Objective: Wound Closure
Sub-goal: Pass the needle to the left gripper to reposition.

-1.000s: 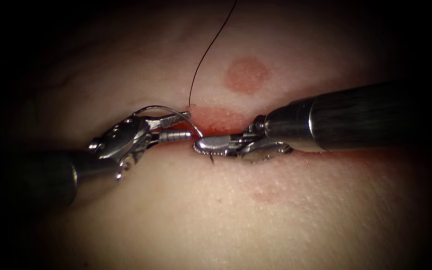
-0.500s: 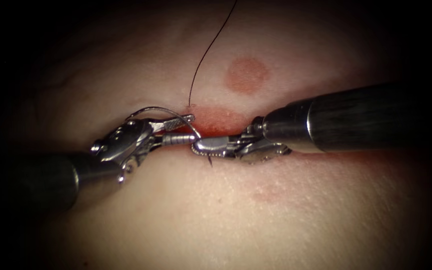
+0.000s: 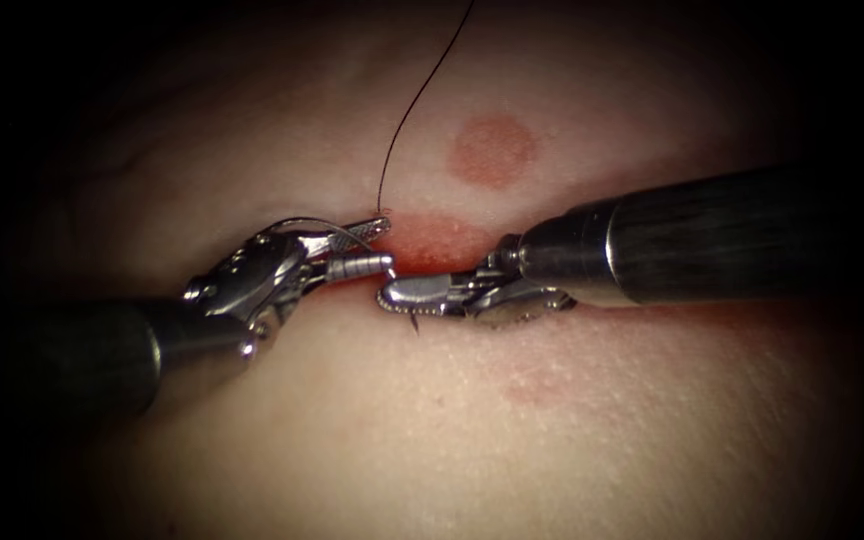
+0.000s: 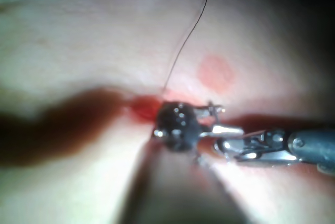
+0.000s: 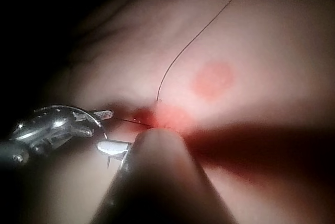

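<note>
**Needle (image 3: 352, 235) clamped in my right tool (image 3: 392, 297), left tool (image 3: 387, 246) open around it**

My right jaws are closed on the needle close behind its point, which pokes out beneath them toward the near edge of the cut (image 3: 452, 262); whether it pricks the tissue (image 3: 352, 430) I cannot tell. My left jaws stand apart, straddling the needle's arc and holding nothing, placed, I judge, to take it over. The arc itself rides clear above the surface. Thread (image 3: 407, 115) runs up from the far edge, towards the cut's left end. Red fluid (image 3: 422, 238) stains that spot; beyond is pale tissue, then darkness.
</note>
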Tool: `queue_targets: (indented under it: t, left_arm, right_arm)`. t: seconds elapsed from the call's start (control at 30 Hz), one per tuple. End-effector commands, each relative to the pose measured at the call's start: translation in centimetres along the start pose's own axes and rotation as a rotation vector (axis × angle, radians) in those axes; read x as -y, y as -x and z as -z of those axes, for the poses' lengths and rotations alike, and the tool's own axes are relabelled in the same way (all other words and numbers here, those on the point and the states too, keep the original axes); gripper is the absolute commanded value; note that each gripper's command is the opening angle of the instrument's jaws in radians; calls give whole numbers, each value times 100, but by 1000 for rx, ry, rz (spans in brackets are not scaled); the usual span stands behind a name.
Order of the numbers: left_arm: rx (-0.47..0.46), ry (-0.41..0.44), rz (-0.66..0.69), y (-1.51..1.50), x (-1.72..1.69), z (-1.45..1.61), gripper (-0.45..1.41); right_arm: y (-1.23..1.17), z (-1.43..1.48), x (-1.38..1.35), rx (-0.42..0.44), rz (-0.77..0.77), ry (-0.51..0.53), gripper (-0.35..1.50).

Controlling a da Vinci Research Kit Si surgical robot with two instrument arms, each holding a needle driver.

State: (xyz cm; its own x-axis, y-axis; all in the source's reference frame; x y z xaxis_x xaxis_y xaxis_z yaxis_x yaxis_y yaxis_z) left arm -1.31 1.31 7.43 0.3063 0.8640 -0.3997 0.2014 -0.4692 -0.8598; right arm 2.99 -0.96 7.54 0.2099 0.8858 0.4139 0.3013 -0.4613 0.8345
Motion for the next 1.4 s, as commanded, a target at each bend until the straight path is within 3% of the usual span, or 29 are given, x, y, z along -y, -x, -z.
queue_targets:
  t: [0.03, 0.17, 0.2, 0.23, 0.33, 0.47, 0.67, 0.73, 0.8, 0.9, 1.0, 1.3, 1.4]
  left_arm:
    - [2, 0, -1, 8, 5, -2, 7]
    - [3, 2, -5, 11, 5, -3, -20]
    - [0, 0, -3, 11, 6, -3, -27]
    - [-4, -3, -1, 11, 7, -3, -33]
    - [6, 2, 1, 10, 11, -3, -35]
    - [41, 17, 1, 10, 17, 0, -35]
    - [119, 59, -6, 12, 17, 0, -35]
    - [168, 87, -21, 13, 16, 0, -35]
    - [192, 100, -28, 15, 15, 0, -35]
    - [241, 127, -37, 18, 15, 1, -35]
    - [302, 160, -43, 21, 14, 2, -35]
    - [302, 161, -46, 19, 14, 1, -35]
    - [305, 163, -46, 19, 13, 2, -35]
  right_arm:
    - [0, -4, -5, 1, -4, -3, -35]
    - [0, -7, -1, -3, -6, -6, -35]
    - [0, -7, 0, -4, -7, -7, -8]
    - [-1, -8, 2, -9, 2, -9, 41]
    - [-3, -9, 4, -51, 37, -20, 106]
    - [-5, -10, 6, -115, 146, -29, 130]
    - [-8, -11, 11, -227, 574, -12, 133]
    - [-9, -11, 14, -200, 717, -6, 140]
    - [-10, -10, 17, -113, 846, 2, 141]
    - [-10, -4, 20, -13, 999, 134, 141]
    - [-17, 3, 23, 101, 1049, 276, 145]
    - [-19, 5, 24, 95, 1052, 316, 148]
    - [-20, 7, 25, 117, 1120, 338, 148]
